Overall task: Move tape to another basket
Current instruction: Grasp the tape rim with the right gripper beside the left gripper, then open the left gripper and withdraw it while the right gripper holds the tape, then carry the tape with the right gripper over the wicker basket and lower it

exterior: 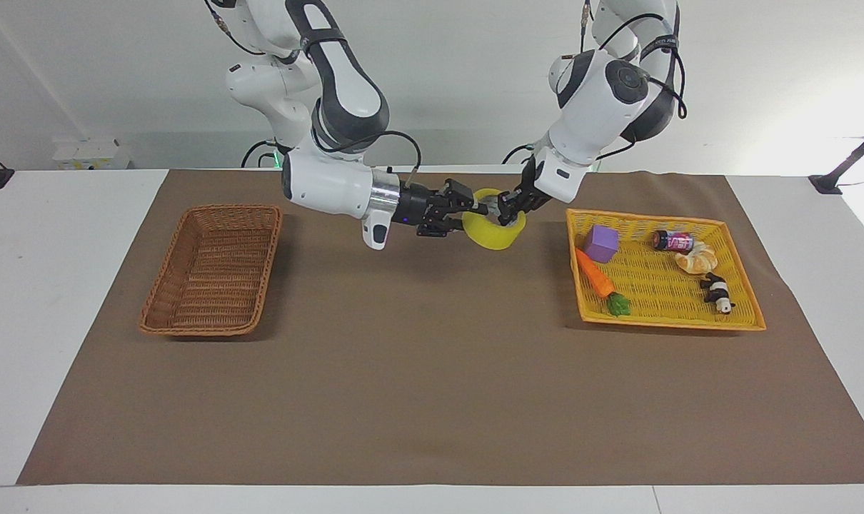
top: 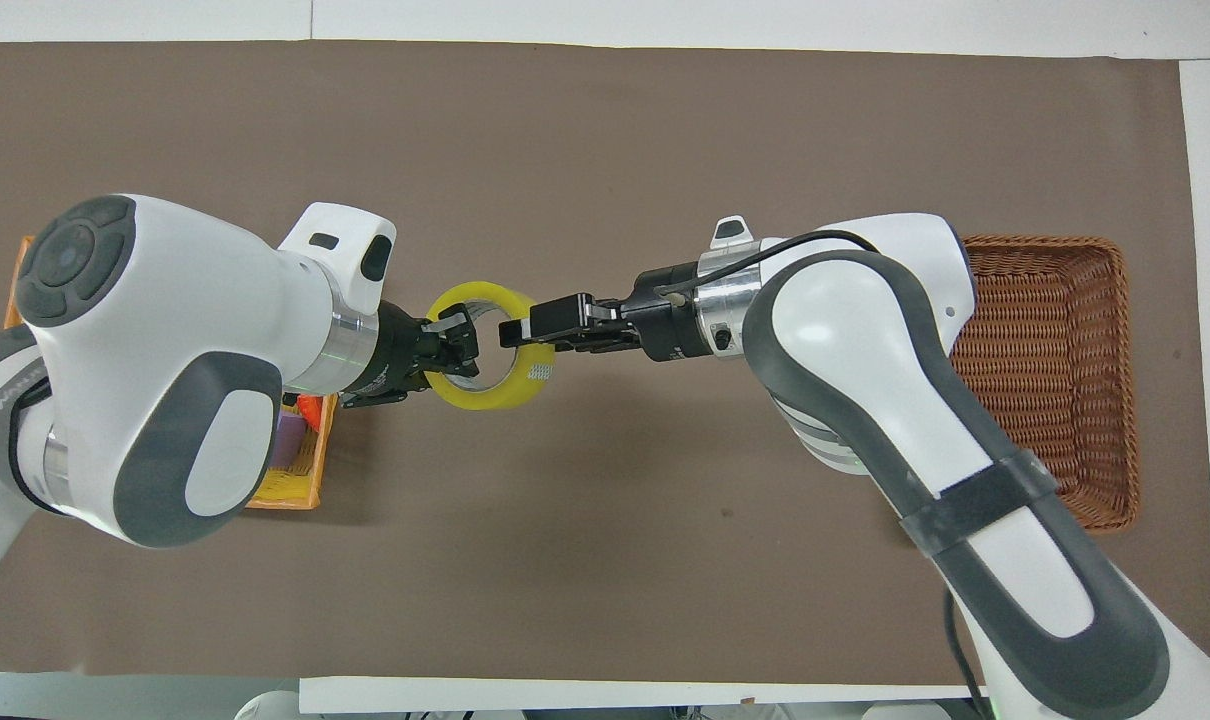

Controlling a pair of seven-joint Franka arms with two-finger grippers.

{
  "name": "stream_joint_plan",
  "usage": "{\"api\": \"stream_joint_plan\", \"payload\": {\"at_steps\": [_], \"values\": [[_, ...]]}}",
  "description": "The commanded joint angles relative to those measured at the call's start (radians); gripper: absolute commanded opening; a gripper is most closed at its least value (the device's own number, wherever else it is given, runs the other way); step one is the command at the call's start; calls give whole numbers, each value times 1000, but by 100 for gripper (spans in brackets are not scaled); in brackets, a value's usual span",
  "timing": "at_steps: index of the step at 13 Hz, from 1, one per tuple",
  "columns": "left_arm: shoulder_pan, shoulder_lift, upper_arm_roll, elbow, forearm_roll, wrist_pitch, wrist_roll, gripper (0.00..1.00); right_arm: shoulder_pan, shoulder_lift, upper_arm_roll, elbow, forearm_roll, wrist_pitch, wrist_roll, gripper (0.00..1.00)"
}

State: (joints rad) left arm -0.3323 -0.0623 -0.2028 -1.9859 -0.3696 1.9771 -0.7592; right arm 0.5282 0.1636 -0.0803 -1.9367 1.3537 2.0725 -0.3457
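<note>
The yellow tape roll [exterior: 493, 236] hangs in the air over the mat, between the two baskets; it also shows in the overhead view [top: 485, 397]. My left gripper [exterior: 508, 208] [top: 451, 346] is shut on the roll's wall at the end toward the yellow tray. My right gripper [exterior: 475, 208] [top: 521, 336] has closed on the roll's wall at the wicker basket's end. The brown wicker basket [exterior: 269, 264] [top: 1120, 380] stands empty at the right arm's end of the table.
A shallow yellow-orange tray [exterior: 671, 323] [top: 295, 490] at the left arm's end holds a purple cube [exterior: 601, 243], a carrot [exterior: 595, 275], a small can [exterior: 672, 240], a bread roll [exterior: 696, 257] and a panda toy [exterior: 717, 293].
</note>
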Motion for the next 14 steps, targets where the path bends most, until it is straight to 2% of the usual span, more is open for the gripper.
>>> {"api": "stream_joint_plan", "payload": {"at_steps": [1, 4, 6, 8, 9, 12, 14], "values": [[4, -33, 16, 44, -9, -88, -46, 100, -26, 1, 5, 7, 22, -32, -16, 0], [86, -34, 42, 206, 24, -327, -23, 99, -34, -1, 5, 7, 22, -52, -16, 0], [184, -37, 45, 254, 122, -423, 53, 99, -62, -1, 4, 7, 16, -63, -33, 0], [313, -44, 49, 269, 190, -497, 261, 99, -137, -7, 1, -1, 1, -138, -65, 0], [365, -45, 51, 269, 230, -501, 352, 99, -186, -13, -3, -16, -16, -199, -81, 0], [496, -45, 51, 271, 302, -491, 588, 99, -426, -27, -3, -22, -207, -404, -165, 0], [567, -45, 51, 271, 328, -489, 719, 99, -590, -29, -3, -27, -322, -483, -211, 0]]}}
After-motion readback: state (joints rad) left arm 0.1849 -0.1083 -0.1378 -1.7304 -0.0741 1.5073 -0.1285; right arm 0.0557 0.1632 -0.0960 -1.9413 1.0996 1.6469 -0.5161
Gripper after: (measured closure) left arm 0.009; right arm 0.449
